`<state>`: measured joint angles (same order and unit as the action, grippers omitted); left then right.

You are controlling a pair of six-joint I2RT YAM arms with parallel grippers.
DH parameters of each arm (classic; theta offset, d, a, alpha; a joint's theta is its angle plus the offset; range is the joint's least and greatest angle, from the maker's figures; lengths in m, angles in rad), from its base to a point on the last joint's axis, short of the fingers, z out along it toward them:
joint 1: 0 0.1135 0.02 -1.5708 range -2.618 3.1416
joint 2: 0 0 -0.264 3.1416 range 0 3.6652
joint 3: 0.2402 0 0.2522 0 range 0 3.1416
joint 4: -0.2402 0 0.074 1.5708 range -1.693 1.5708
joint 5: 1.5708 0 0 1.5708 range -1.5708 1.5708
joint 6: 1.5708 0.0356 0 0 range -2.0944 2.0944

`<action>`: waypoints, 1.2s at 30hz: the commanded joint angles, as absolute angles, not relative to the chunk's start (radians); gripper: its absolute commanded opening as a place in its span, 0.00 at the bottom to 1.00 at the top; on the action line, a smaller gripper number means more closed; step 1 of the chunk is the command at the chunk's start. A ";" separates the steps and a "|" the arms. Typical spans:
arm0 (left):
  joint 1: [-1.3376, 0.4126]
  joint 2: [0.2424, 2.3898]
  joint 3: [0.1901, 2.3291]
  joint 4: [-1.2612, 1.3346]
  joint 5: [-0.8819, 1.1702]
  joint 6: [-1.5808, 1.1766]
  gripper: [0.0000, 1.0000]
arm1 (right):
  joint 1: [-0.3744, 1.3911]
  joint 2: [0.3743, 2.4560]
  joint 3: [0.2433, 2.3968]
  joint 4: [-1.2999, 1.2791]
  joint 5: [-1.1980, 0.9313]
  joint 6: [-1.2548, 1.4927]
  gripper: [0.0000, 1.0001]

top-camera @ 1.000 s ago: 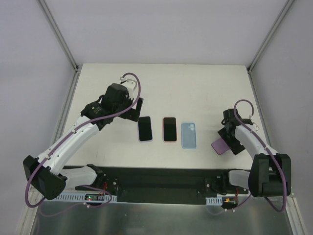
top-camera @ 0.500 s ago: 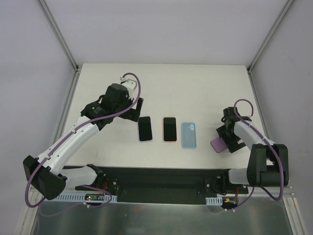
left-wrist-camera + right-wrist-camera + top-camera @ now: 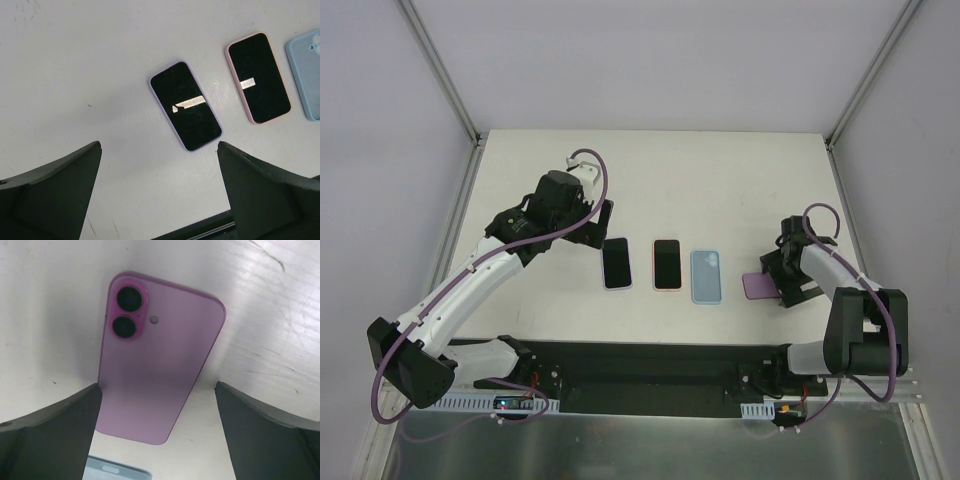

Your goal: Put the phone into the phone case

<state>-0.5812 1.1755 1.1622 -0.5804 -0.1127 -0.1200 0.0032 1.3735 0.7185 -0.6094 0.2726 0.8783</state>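
**Desk:** Where's the phone right now?

**Me:** I see the purple phone (image 3: 157, 375) lying flat on the table (image 3: 720, 180) with its back up and both camera lenses showing. It's at the right end of the row, under my right gripper (image 3: 778, 283). The blue case (image 3: 707, 276) is just to its left, close by but not touching it, lying open side up.

**Desk:** Are you holding it?

**Me:** No. On the right wrist view the jaws stand wide apart with the phone between them. One finger (image 3: 55, 435) has its tip just beside the phone's long edge, and I can't tell whether it touches. The other is clearly off it.

**Desk:** And the left side?

**Me:** My left gripper (image 3: 600, 225) hangs over the table at the far left of the row, jaws spread wide and nothing in them. Its camera looks down on a lilac-edged phone (image 3: 186, 106) lying screen up. A pink-edged phone (image 3: 258, 77) lies to the right of that one, also screen up, and a corner of the blue case shows at the frame's edge.

**Desk:** So the row, left to right?

**Me:** Lilac-edged phone, pink-edged phone, blue case, purple phone, and none of them touch.
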 commanded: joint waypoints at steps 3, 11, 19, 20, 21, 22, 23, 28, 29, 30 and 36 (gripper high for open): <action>-0.580 1.149 1.155 -0.568 -0.103 -0.132 0.99 | -0.051 1.370 0.755 -0.699 0.158 0.933 0.98; -0.580 1.147 1.154 -0.568 -0.098 -0.130 0.99 | -0.069 1.413 0.813 -0.707 0.140 0.968 0.98; -0.580 1.144 1.155 -0.568 -0.098 -0.130 0.99 | -0.097 1.463 0.861 -0.756 0.143 0.999 0.98; -0.580 1.144 1.155 -0.568 -0.098 -0.129 0.99 | -0.097 1.476 0.862 -0.761 0.141 1.003 0.98; -0.580 1.144 1.155 -0.568 -0.100 -0.129 0.99 | -0.098 1.480 0.861 -0.759 0.141 1.009 0.98; -0.580 1.144 1.155 -0.568 -0.098 -0.130 0.99 | -0.098 1.486 0.861 -0.759 0.138 1.015 0.99; -0.580 1.144 1.154 -0.568 -0.101 -0.130 0.99 | -0.100 1.496 0.858 -0.761 0.135 1.022 0.99; -0.580 1.149 1.155 -0.568 -0.094 -0.130 0.99 | -0.100 1.525 0.833 -0.753 0.130 1.046 0.99; -0.580 1.149 1.157 -0.568 -0.092 -0.130 0.99 | -0.100 1.535 0.831 -0.747 0.132 1.048 0.99; -0.578 1.152 1.158 -0.568 -0.092 -0.130 0.99 | -0.100 1.542 0.830 -0.744 0.132 1.048 0.99; -0.580 1.155 1.158 -0.568 -0.083 -0.132 0.99 | -0.100 1.583 0.816 -0.723 0.124 1.034 0.78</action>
<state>-0.5812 1.1755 1.1622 -0.5804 -0.1036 -0.1200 -0.0948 1.5314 0.8330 -0.7227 0.1364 1.0126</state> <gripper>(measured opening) 0.991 0.822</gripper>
